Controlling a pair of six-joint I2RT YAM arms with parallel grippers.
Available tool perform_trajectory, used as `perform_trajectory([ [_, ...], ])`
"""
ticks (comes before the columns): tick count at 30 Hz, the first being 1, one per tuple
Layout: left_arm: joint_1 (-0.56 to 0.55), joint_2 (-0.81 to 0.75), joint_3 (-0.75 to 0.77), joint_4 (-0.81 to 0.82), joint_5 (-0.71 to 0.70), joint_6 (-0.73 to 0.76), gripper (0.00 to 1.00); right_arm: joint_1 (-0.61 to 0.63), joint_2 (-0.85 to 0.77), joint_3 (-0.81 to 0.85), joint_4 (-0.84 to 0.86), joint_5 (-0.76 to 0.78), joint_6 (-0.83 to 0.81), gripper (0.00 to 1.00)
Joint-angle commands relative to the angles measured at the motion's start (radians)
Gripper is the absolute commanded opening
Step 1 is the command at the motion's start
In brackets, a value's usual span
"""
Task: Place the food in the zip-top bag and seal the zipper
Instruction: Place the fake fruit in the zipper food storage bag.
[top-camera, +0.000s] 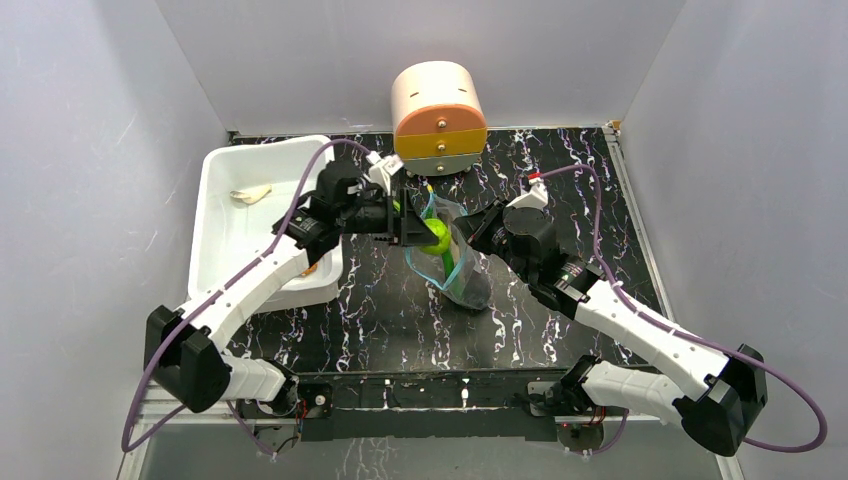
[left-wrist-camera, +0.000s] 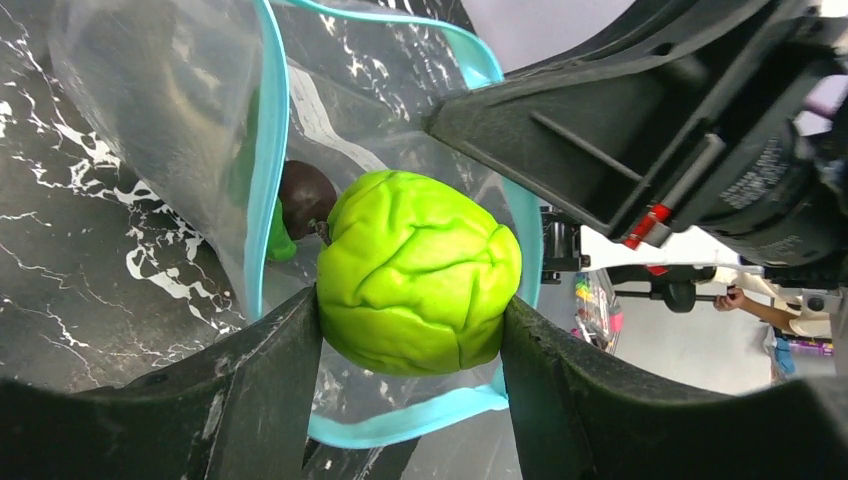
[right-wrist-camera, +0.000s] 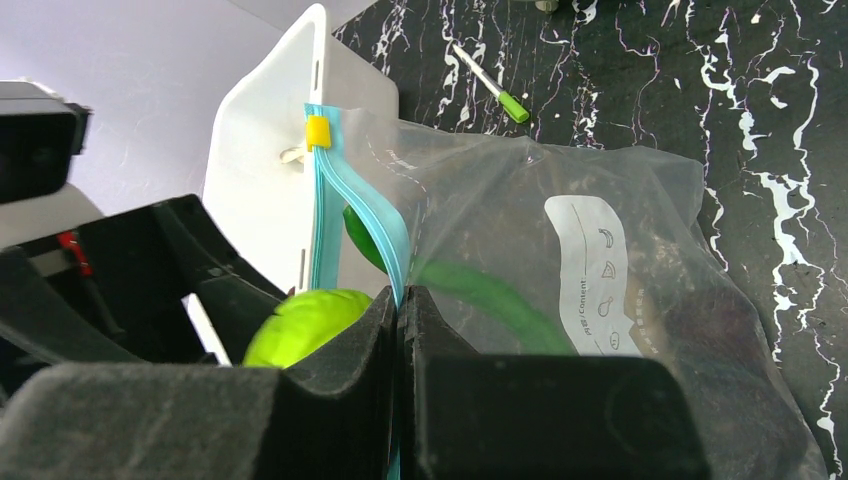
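Note:
My left gripper (left-wrist-camera: 410, 330) is shut on the lime-green round fruit (left-wrist-camera: 418, 268) and holds it at the open mouth of the zip-top bag (top-camera: 462, 268); the fruit also shows in the top view (top-camera: 436, 236). My right gripper (right-wrist-camera: 398, 300) is shut on the bag's teal-blue zipper strip (right-wrist-camera: 392, 245) and holds the mouth up. Inside the bag lie the long green pepper (right-wrist-camera: 490, 300) and the dark purple-brown ball (left-wrist-camera: 305, 195). The zipper's yellowish tab (right-wrist-camera: 317, 131) sits at the strip's far end. A small orange lump (top-camera: 311, 268) lies in the tub under my left arm. The fish is not in view.
The white tub (top-camera: 240, 225) stands at the left with a pale piece (top-camera: 250, 195) in it. A round beige and orange drawer unit (top-camera: 438, 120) stands at the back. A thin white pen with green tip (right-wrist-camera: 490, 85) lies behind the bag.

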Motion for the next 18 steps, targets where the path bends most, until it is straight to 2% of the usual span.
perform_trajectory([
  [1, -0.052, 0.019, 0.012, 0.033, -0.063, -0.007, 0.35, 0.002, -0.032, 0.025, 0.053, 0.022, -0.003, 0.00],
  [7, -0.064, 0.047, 0.028, 0.024, -0.097, 0.003, 0.45, 0.002, -0.036, 0.025, 0.059, 0.021, -0.013, 0.00],
  [14, -0.068, 0.068, 0.066, -0.005, -0.092, 0.008, 0.64, 0.002, -0.041, 0.021, 0.070, 0.022, -0.029, 0.00],
  [18, -0.067, 0.062, 0.068, -0.013, -0.116, 0.015, 0.71, 0.002, -0.044, 0.008, 0.071, 0.017, -0.034, 0.00],
])
